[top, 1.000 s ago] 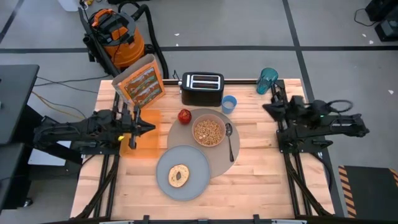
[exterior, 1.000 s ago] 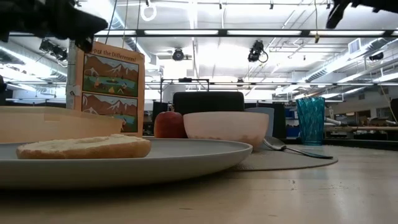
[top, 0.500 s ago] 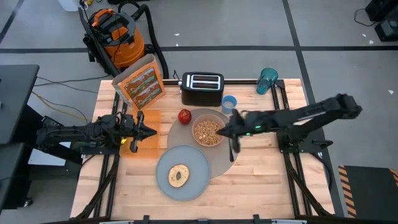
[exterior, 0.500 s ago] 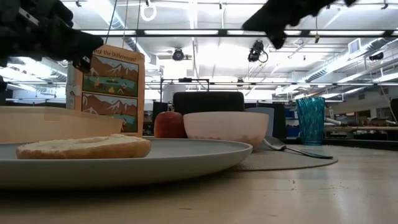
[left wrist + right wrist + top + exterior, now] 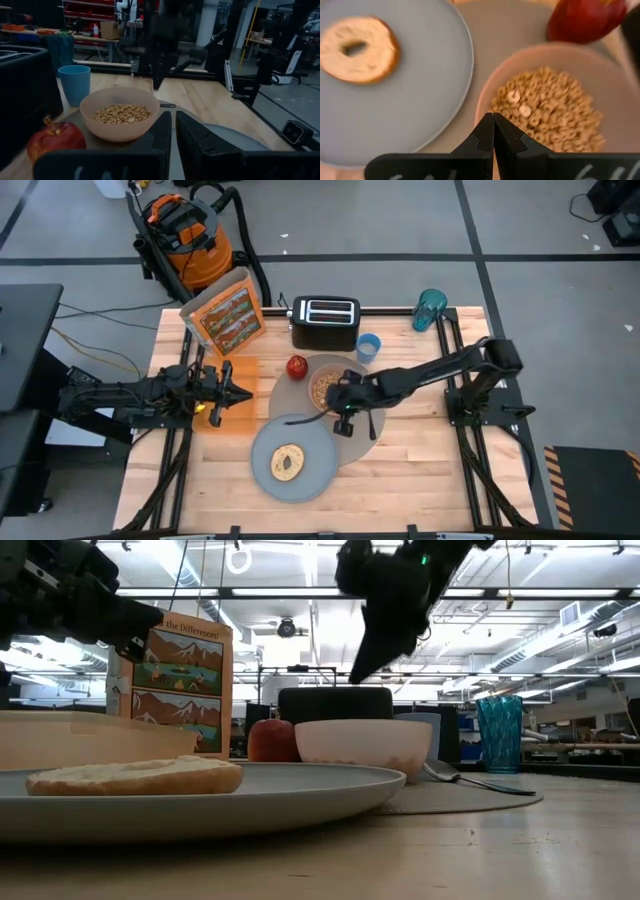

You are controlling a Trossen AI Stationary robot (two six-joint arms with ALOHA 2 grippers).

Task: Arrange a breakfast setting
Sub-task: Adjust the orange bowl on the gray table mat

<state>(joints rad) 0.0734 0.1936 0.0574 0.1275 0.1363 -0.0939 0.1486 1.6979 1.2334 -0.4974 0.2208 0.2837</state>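
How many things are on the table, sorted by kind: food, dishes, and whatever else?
Food: 3 (bagel, apple, cereal box)
Dishes and cutlery: 6 (mat, plate, bowl, spoon, blue cup, teal glass)
Other: 2 (toaster, orange tray)
Total: 11

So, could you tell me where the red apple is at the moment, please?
In the high view the red apple sits on the far-left edge of the large round grey mat, beside the translucent pink bowl and just in front of the black toaster.
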